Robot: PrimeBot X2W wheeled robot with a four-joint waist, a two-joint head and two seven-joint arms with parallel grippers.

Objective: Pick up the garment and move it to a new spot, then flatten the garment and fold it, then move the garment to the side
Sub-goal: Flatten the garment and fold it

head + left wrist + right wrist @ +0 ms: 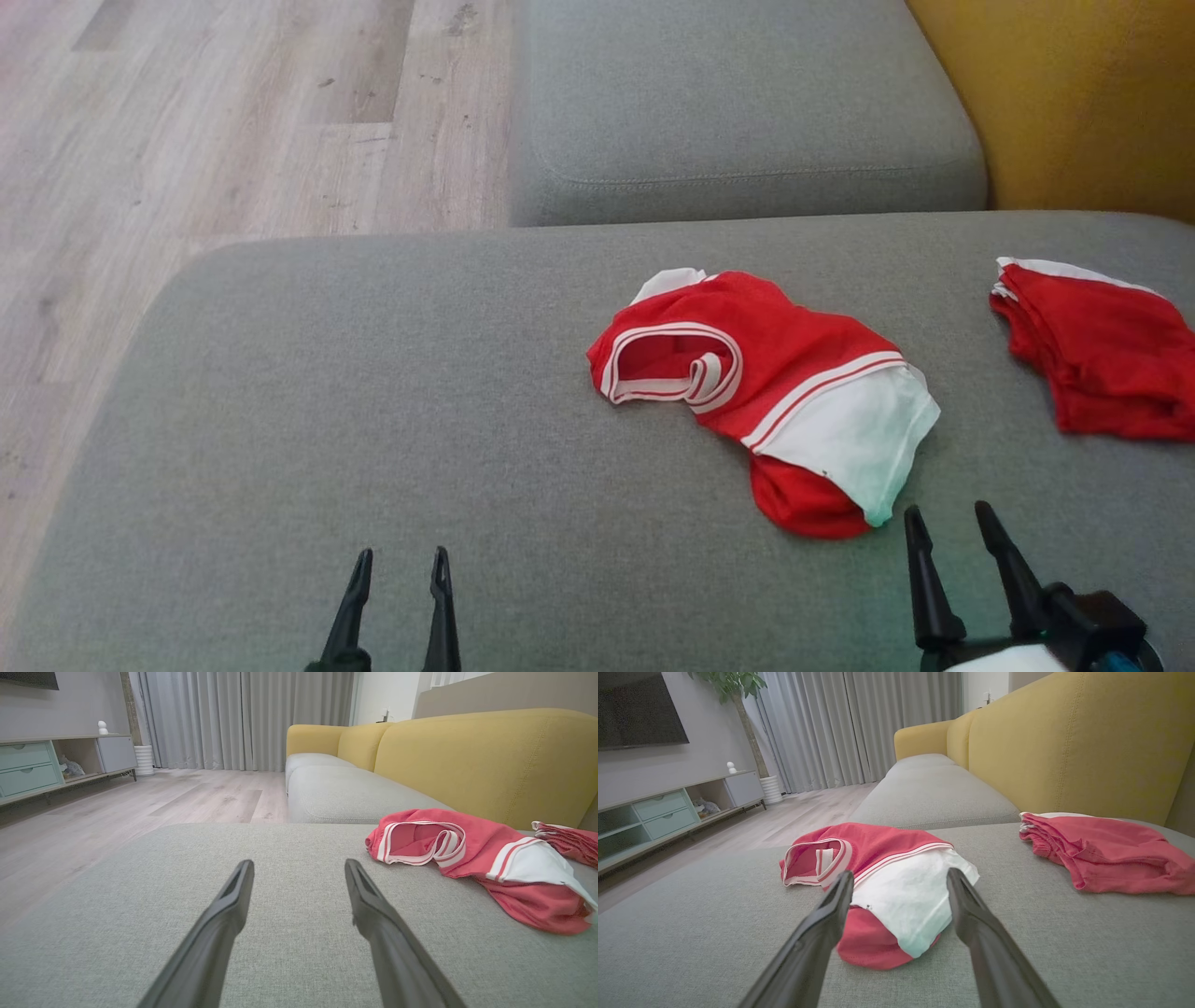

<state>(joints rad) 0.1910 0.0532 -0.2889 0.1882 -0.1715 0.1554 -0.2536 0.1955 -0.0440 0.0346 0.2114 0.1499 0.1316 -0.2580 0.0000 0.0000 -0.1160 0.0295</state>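
Head view: the left claw (pixel 401 557) and right claw (pixel 948 511) are cut off by the bottom edge, so only their dark fingers show, spread apart on both. The garment (pixel 766 373), red with white trim, lies crumpled on the grey cushion (pixel 373 392), and its true shape is hard to read. It sits on the cushion's right half, just beyond the right claw's tips and well apart from the left claw. A second red cloth (pixel 1092 355) at the cushion's right end is clipped by the frame.

Left wrist view: the left claw (pixel 299 863) stands spread over bare cushion. The garment (pixel 476 840) lies to its right, with its far end cut off.

Right wrist view: the right claw (pixel 900 873), spread and holding nothing, frames the garment (pixel 887 844). Its fingers hide parts of the white panel, and I cannot tell whether the tips touch the cloth.
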